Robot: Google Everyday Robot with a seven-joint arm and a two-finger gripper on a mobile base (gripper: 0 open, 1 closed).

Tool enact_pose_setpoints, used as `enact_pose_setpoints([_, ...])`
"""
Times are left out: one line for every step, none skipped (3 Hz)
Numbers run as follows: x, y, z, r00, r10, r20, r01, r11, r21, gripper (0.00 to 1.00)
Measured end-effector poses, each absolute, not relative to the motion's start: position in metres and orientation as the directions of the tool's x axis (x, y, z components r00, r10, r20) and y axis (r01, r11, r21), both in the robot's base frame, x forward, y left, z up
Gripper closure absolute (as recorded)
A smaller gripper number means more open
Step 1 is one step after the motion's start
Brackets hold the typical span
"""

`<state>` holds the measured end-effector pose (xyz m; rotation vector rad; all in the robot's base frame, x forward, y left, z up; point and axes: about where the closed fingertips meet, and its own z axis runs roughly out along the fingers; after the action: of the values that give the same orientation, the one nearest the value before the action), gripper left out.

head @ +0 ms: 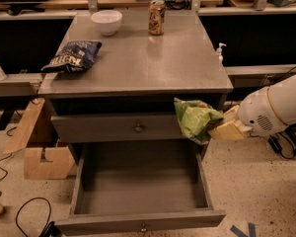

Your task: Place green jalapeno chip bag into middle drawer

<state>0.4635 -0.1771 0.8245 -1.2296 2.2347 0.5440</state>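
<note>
Grey cabinet, speckled floor, gripper holding green chip bag at front

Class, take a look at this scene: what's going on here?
The robot's gripper holds the green jalapeno chip bag at the front of the cabinet, above the right side of the open middle drawer. The bag is not yet in the drawer. A blue chip bag, a white bowl and a can sit on top.
</note>
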Motion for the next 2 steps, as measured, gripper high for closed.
enact_pose_setpoints([0.463,-0.177,0.824,-0.447,-0.646,-0.619,-0.858,0.505,0.093,1.00])
enact_pose_setpoints([0.465,-0.161,0.804,-0.427,-0.630,-0.649,-0.867,0.488,0.096,1.00])
